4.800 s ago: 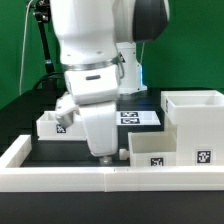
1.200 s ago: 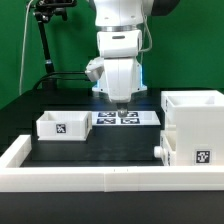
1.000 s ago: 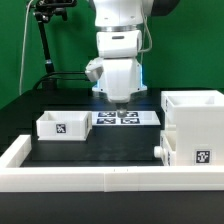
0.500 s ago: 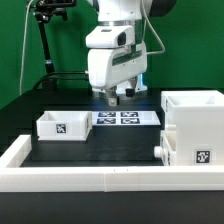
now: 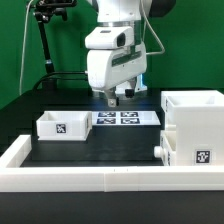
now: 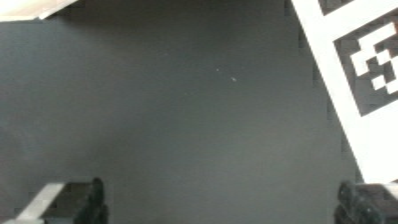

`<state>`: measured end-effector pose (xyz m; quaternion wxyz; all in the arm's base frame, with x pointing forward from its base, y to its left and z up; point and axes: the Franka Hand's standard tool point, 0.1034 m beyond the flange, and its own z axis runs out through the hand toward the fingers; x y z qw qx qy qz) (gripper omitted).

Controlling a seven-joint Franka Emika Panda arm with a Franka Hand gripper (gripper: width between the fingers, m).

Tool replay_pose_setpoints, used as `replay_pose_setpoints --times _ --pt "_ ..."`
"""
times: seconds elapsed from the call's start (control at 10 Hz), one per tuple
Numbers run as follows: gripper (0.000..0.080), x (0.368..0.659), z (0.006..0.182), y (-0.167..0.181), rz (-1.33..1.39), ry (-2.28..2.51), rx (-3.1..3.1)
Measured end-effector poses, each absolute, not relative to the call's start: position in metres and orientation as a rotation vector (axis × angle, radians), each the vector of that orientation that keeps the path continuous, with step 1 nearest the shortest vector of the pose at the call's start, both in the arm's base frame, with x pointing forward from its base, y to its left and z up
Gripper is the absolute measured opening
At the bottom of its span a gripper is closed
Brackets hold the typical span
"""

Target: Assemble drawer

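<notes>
The tall white drawer shell [image 5: 195, 128] stands at the exterior view's right, with a tag low on its front. One small tray sits pushed into its lower part, only its knob end [image 5: 161, 148] showing. A second small open-topped tray [image 5: 63, 125] with a tag sits at the exterior view's left. My gripper [image 5: 118, 97] hangs in the air above the marker board [image 5: 126, 117], open and empty. In the wrist view my gripper [image 6: 222, 205] shows two dark fingertips [image 6: 80, 198] far apart over the dark table, nothing between them.
A long low white rim wall [image 5: 70, 178] runs along the front and up the exterior view's left side. The marker board's tags also show in the wrist view [image 6: 370, 50]. A black stand [image 5: 42, 45] rises at the back left.
The tray that stood by the front wall is now in the shell. The gripper has lifted and moved back over the marker board, then turned.
</notes>
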<state>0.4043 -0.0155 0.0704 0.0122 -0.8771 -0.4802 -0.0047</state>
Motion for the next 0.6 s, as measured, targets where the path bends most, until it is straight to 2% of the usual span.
replay_pose_setpoints --times 0.2,0.3,0.6 --pt "0.0649 0.3878 0.0766 -0.0086 -0.051 -1.088 -2.944" --pt "0.0649 0.3915 0.0792 -0.006 -0.059 -1.004 -2.975" --pt "0.0649 0.3906 0.0764 -0.0072 -0.051 -0.996 -2.973"
